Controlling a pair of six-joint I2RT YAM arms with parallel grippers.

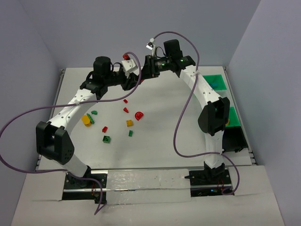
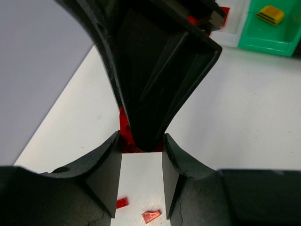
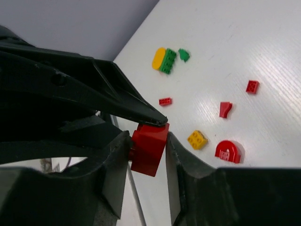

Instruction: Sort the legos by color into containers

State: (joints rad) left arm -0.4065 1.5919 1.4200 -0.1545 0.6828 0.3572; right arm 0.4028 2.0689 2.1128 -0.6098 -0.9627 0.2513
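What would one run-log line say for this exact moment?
right gripper: closed on red brick, mid-air | left gripper: tip touching same brick | table: legos lying unsorted

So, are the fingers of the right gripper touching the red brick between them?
Touching. The right wrist view shows the red brick pressed between the two fingers of the right gripper, with no gap on either side.

Loose legos (image 1: pixel 129 123) are scattered on the worktop (image 1: pixel 164 146), left of centre, between the two arms. Four containers (image 1: pixel 214 81) are set along the right edge, one behind the other — a piece (image 2: pixel 270 14) lies in one. At the far centre the left end effector (image 2: pixel 141 137) and right end effector (image 3: pixel 146 136) are met tip to tip, with a brick (image 3: pixel 148 149) gripped between the fingers of both.
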